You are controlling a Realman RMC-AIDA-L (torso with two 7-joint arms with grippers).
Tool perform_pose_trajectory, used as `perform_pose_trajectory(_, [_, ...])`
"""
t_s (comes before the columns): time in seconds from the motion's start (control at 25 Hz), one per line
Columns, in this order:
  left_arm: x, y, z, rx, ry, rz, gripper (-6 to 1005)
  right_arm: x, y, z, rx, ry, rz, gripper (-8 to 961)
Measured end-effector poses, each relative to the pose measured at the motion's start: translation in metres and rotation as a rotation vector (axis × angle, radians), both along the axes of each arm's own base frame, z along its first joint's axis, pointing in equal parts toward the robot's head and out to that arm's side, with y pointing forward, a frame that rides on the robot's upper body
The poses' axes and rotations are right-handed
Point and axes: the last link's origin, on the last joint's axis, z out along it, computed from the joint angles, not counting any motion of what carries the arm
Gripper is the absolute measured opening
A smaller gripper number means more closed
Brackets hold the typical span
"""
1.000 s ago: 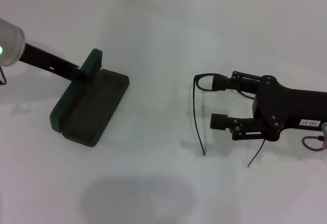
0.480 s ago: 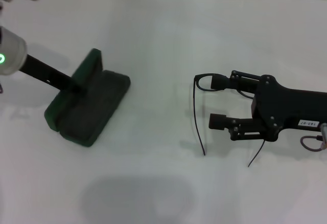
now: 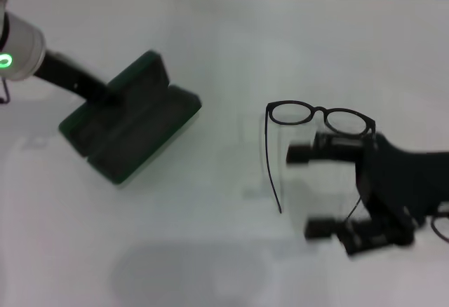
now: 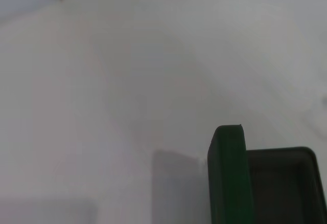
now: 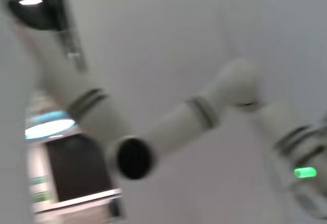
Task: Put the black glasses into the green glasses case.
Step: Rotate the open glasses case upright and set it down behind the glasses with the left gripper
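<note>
The black glasses [image 3: 319, 116] lie unfolded on the white table, lenses towards the far side, one temple arm [image 3: 269, 170] running towards me. My right gripper [image 3: 300, 192] is open and empty, on the near side of the glasses, with its upper finger [image 3: 303, 154] just below the frame. The green glasses case [image 3: 133, 128] stands open at the left, dark inside. My left gripper [image 3: 111, 99] is on its raised lid and appears shut on it. The left wrist view shows the lid edge [image 4: 227, 173] and the dark inside of the case.
The white table [image 3: 224, 48] spreads around both things, with a tiled wall at its far edge. The right wrist view shows my left arm [image 5: 204, 111] with its green light and a device with a dark panel, blurred.
My right gripper has drawn back from the glasses frame towards me, leaving the whole frame showing. My left gripper has shifted the green case to the right and turned it.
</note>
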Motion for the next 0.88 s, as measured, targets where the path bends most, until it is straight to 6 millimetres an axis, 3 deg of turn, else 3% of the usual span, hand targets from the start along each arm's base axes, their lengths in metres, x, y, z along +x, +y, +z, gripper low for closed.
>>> perform_pose_trajectory(0.2, [0.036,0.014,-0.001,-0.011,-0.045,-0.228,195,-0.008,-0.012,-0.003,-0.106,-0.017,0.110,825])
perform_pose_trajectory(0.4, [0.069,0.027,-0.020,-0.053,0.007,-0.490,195,-0.007,-0.022,-0.008,-0.165,-0.027,0.139,766])
perform_pose_trajectory(0.52, [0.085,0.034,-0.046,-0.086,0.087,-0.630,195,-0.004,-0.026,-0.010,-0.175,-0.023,0.125,766])
perform_pose_trajectory(0.88, [0.099,0.055,-0.104,-0.148,0.241,-0.806,194,0.010,-0.036,-0.010,-0.153,-0.006,0.055,767])
